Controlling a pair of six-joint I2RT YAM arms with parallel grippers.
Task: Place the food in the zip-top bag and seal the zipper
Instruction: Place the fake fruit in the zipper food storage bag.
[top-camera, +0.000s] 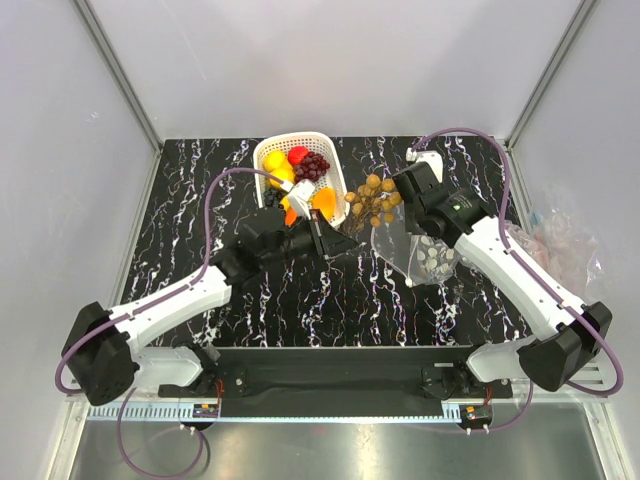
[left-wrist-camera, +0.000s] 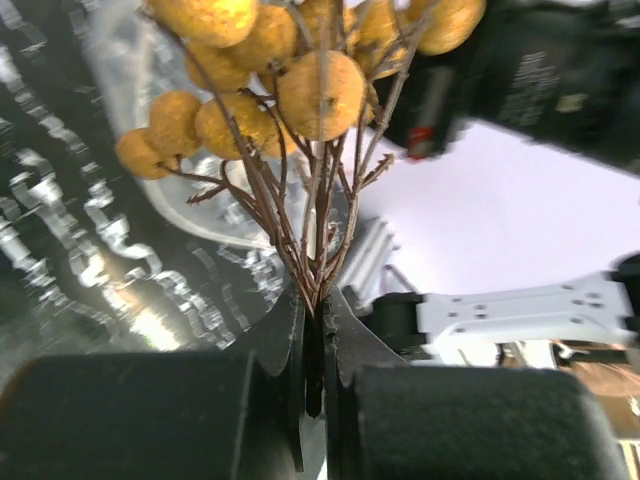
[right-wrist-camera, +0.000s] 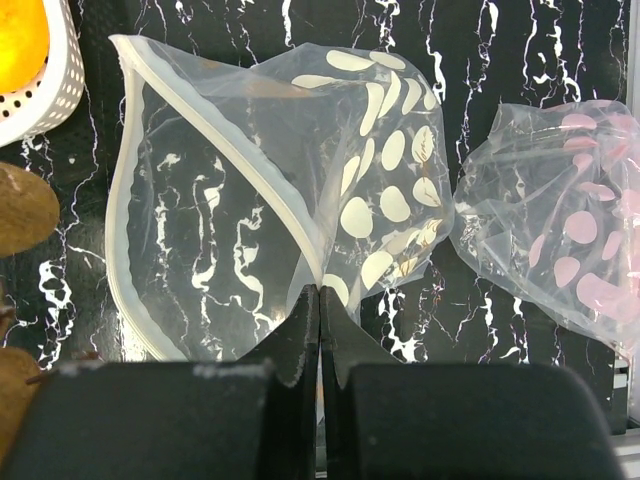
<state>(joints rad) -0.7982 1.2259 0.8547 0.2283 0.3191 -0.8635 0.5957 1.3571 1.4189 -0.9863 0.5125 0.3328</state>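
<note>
Over the black marbled table, my left jaws are pinched together on the thin, brittle-looking stem of the light tan grapes, held just beside the limp, slippery zip-top bag, whose rim my right jaws clamp, so I'd keep hold by the stem.

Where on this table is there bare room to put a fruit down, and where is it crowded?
Bare table lies left of the basket, beyond the left arm, and along the near middle, between both arms. It is crowded between basket, tan grapes and bag.
</note>
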